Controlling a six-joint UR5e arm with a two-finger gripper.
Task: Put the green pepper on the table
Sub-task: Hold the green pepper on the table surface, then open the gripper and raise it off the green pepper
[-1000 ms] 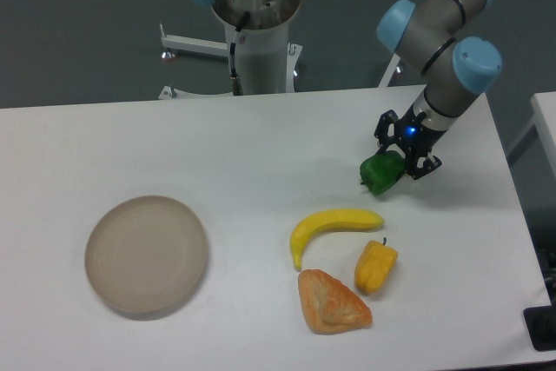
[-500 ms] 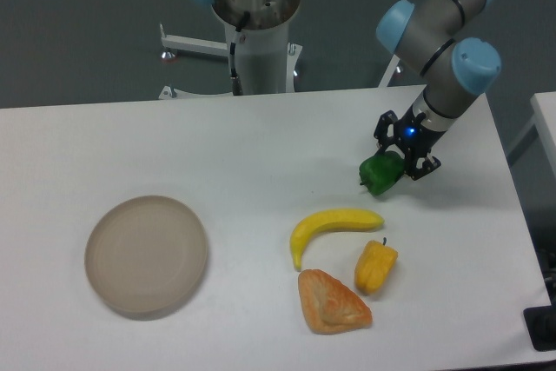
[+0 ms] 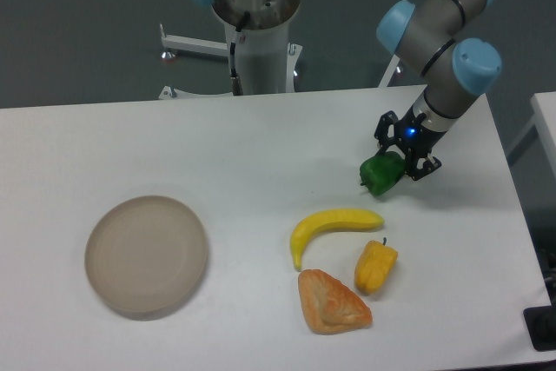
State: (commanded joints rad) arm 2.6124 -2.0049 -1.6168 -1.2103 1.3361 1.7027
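The green pepper (image 3: 380,175) is small and glossy, and sits low over the right part of the white table (image 3: 261,145), at or just above its surface. My gripper (image 3: 398,165) reaches down from the upper right, and its black fingers (image 3: 423,165) close on the pepper's right side. A blue light glows on the gripper body. The part of the pepper between the fingers is hidden.
A yellow banana (image 3: 333,226) lies just below the pepper, with a yellow-orange pepper (image 3: 375,268) and a croissant (image 3: 332,301) nearer the front edge. A round beige plate (image 3: 146,255) is at the left. The robot base (image 3: 257,32) stands behind the table.
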